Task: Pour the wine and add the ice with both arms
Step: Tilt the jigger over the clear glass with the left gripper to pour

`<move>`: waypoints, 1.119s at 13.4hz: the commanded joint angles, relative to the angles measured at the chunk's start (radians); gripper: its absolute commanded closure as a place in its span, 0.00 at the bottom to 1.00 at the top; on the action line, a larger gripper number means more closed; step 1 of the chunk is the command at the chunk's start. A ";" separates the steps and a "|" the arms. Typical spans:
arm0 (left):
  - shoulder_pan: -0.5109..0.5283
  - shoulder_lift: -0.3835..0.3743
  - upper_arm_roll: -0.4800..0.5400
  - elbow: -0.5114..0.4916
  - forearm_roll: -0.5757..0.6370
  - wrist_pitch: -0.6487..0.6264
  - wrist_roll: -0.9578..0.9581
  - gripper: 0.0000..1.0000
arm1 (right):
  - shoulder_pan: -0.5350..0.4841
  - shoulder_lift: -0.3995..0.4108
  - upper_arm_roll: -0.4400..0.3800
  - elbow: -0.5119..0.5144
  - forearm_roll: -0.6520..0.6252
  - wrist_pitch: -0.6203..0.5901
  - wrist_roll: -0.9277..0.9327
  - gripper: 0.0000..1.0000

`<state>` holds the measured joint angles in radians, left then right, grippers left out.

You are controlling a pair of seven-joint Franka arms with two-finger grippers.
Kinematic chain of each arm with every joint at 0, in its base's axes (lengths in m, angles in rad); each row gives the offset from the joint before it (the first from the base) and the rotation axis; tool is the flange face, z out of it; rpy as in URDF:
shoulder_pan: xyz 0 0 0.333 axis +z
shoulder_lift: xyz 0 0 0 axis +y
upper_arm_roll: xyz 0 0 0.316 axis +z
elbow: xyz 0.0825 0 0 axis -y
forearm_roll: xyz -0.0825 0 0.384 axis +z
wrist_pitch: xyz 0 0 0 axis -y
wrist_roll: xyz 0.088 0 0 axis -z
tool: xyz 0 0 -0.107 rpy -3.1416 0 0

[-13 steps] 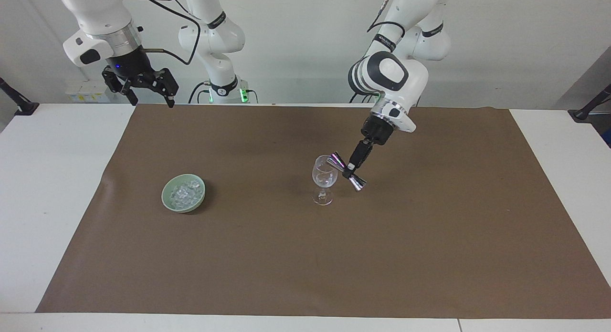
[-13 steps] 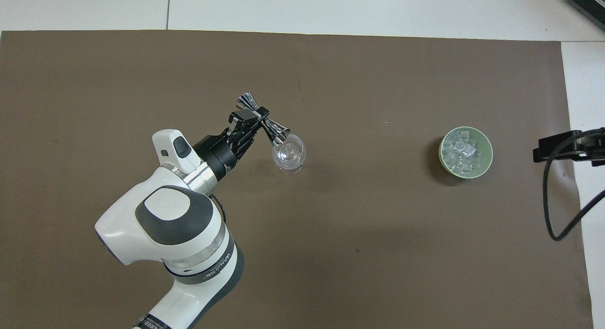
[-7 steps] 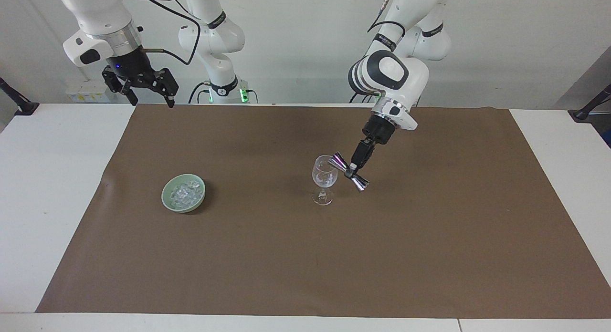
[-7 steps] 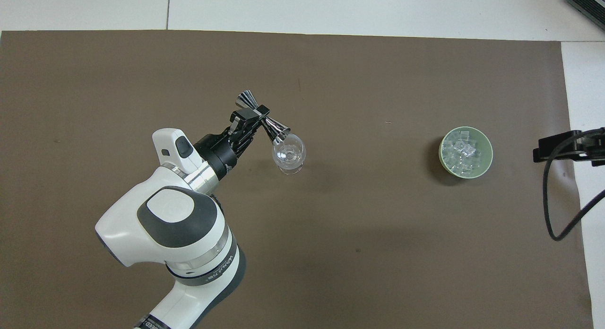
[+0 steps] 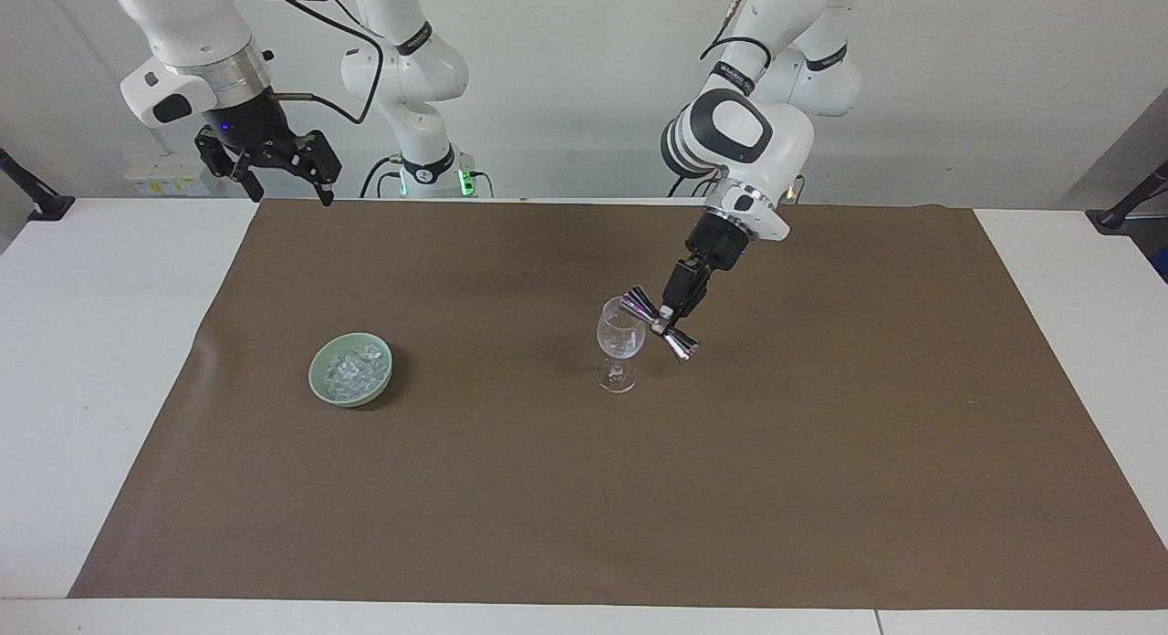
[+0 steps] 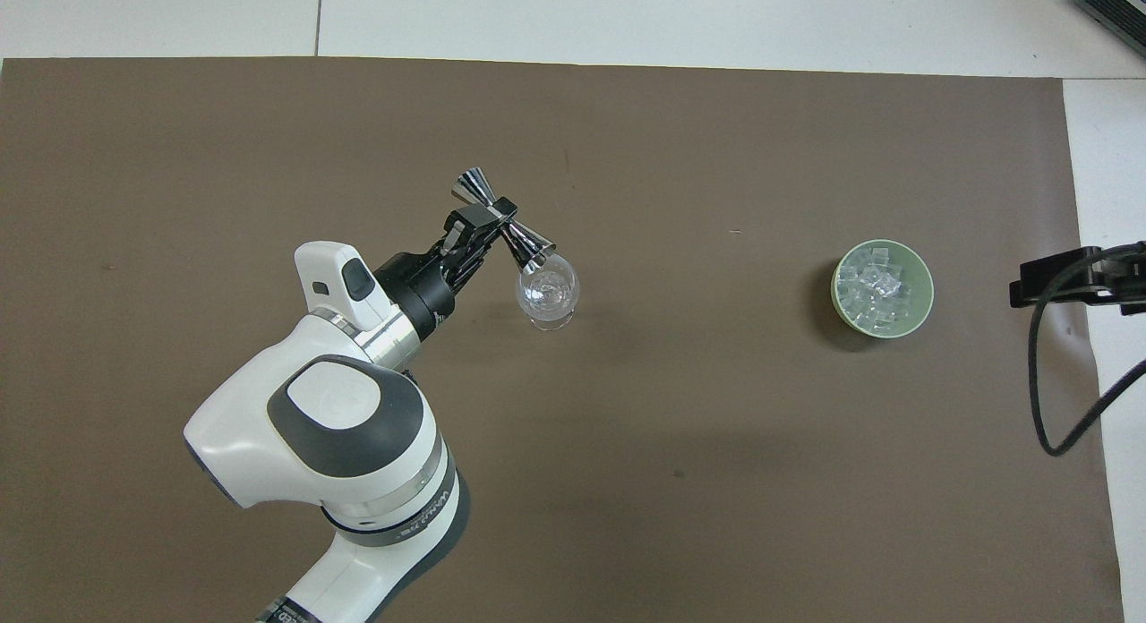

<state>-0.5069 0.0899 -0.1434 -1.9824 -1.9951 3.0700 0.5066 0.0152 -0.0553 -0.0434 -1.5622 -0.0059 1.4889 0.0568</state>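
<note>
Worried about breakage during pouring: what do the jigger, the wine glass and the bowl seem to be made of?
Jigger: polished metal, mirror-like reflections. Wine glass: clear glass or possibly plastic; the mat shows through. Bowl: pale green, smooth glaze, likely ceramic, perhaps plastic.

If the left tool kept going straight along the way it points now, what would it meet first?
The left tool, shut on the tilted metal jigger, points down and away from the robots. Nothing shows ahead of it but the bare brown mat. The wine glass stands just beside that line, though depth is hard to judge.
</note>
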 commanded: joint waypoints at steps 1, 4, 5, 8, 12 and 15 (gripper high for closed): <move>-0.030 0.004 0.010 0.016 0.019 0.038 0.027 1.00 | -0.001 -0.014 -0.001 -0.013 0.026 -0.001 0.014 0.00; -0.035 0.004 0.005 0.016 0.019 0.058 0.056 1.00 | -0.001 -0.014 -0.001 -0.013 0.026 -0.001 0.012 0.00; -0.035 0.005 0.004 0.016 0.019 0.064 0.058 1.00 | -0.001 -0.014 -0.001 -0.013 0.026 0.001 0.014 0.00; -0.050 0.005 0.002 0.016 0.019 0.081 0.081 1.00 | -0.001 -0.014 -0.001 -0.013 0.026 -0.001 0.014 0.00; -0.050 0.007 0.002 0.019 0.019 0.087 0.142 1.00 | -0.001 -0.014 -0.001 -0.013 0.026 -0.001 0.014 0.00; -0.058 0.010 0.002 0.020 0.021 0.110 0.176 1.00 | -0.001 -0.014 -0.001 -0.013 0.026 0.001 0.014 0.00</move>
<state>-0.5395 0.0905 -0.1513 -1.9813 -1.9879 3.1407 0.6592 0.0152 -0.0553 -0.0434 -1.5622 -0.0059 1.4889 0.0568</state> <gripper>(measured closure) 0.789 0.000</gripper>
